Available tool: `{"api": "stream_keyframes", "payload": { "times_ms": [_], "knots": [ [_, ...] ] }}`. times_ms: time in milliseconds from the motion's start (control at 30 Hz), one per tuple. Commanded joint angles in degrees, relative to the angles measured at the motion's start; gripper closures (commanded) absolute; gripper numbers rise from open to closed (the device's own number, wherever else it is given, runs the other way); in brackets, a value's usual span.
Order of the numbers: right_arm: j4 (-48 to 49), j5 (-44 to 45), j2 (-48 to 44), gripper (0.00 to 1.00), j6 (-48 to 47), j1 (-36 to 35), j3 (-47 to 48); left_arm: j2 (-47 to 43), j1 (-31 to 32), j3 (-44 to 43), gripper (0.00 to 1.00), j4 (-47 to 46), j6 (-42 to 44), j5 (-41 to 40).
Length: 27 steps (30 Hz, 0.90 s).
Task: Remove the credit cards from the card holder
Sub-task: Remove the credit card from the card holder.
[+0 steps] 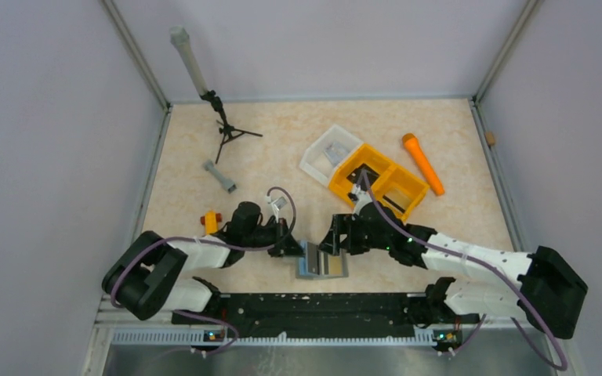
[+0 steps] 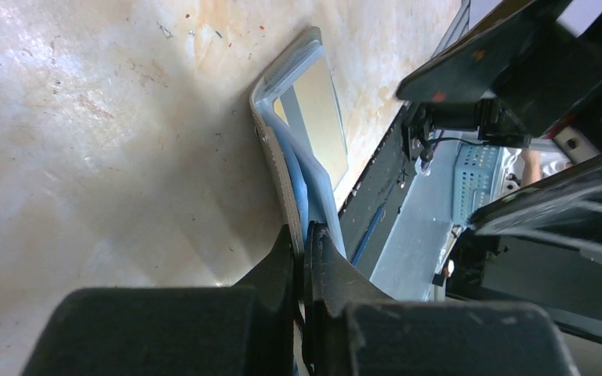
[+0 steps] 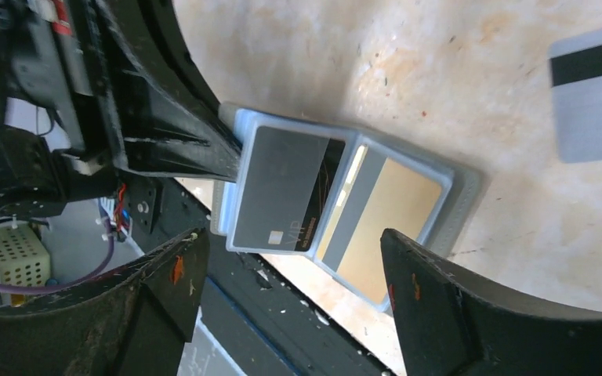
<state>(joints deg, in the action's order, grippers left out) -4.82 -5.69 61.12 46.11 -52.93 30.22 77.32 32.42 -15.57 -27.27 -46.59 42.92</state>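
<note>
The grey card holder [image 1: 323, 265] lies open by the table's front edge. My left gripper [image 2: 304, 235] is shut on the edge of its left panel [image 2: 286, 168] and holds that panel tilted up. A dark credit card [image 3: 282, 188] sits in the raised panel, fully inside its slot. A tan card with a grey stripe [image 3: 388, 215] lies in the flat panel. A third card, grey with a black stripe [image 3: 596, 94], rests loose on the table beyond the holder. My right gripper [image 3: 290, 251] hovers open just above the holder's back edge, nothing between its fingers.
An orange two-compartment bin [image 1: 380, 180] and a clear tray [image 1: 329, 153] stand behind the right arm, an orange microphone [image 1: 423, 163] beside them. A small tripod [image 1: 227, 133], a grey bar [image 1: 219, 176] and a small orange piece [image 1: 211, 222] lie at the left. The black base rail [image 1: 313, 305] borders the holder.
</note>
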Motion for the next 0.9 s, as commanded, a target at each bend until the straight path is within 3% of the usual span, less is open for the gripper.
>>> {"api": "stream_keyframes", "payload": {
  "times_ms": [0,200,467,700,867],
  "knots": [
    [8.3,0.6,4.8,0.17,3.1,-3.1,1.5,-3.5,0.6,-0.5,1.00,0.1,-2.3,-2.3],
    [13.0,1.3,8.4,0.24,5.2,-5.0,0.4,-3.6,0.9,0.0,1.00,0.6,-2.6,-2.2],
    [6.5,5.4,12.7,0.28,3.5,-8.3,6.0,-5.3,1.2,-1.3,1.00,5.5,-3.3,-5.1],
    [7.9,5.4,15.1,0.38,3.5,-9.3,6.8,-6.5,1.5,-1.3,1.00,6.8,-3.9,-5.7],
    [8.9,5.1,16.9,0.40,3.5,-10.2,7.3,-6.8,1.5,-1.3,1.00,6.7,-4.0,-5.7]
  ]
}}
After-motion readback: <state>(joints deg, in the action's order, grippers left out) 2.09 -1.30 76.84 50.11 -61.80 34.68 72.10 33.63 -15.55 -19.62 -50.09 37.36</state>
